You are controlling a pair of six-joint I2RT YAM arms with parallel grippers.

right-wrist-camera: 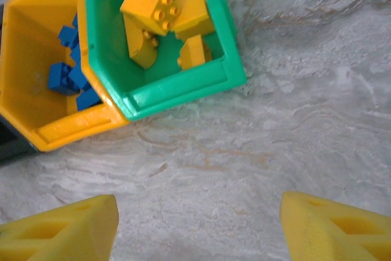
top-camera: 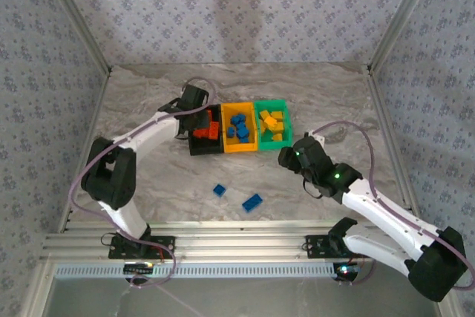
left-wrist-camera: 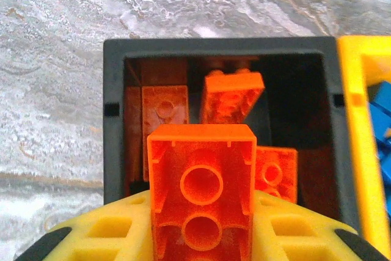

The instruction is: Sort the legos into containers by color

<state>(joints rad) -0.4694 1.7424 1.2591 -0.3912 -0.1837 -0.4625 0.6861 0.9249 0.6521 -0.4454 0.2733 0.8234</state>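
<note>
My left fingers clamp an orange brick, hollow underside to the lens, long axis 12-to-6, over the black bin. My right fingers stand apart above tabletop, green bin at 11 o'clock. Overhead adds two blue bricks at the black bin's 5 o'clock.

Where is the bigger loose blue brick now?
In the top view, the bigger blue brick lies on the table just right of the smaller blue brick, nearer the camera than the yellow-orange bin.
</note>
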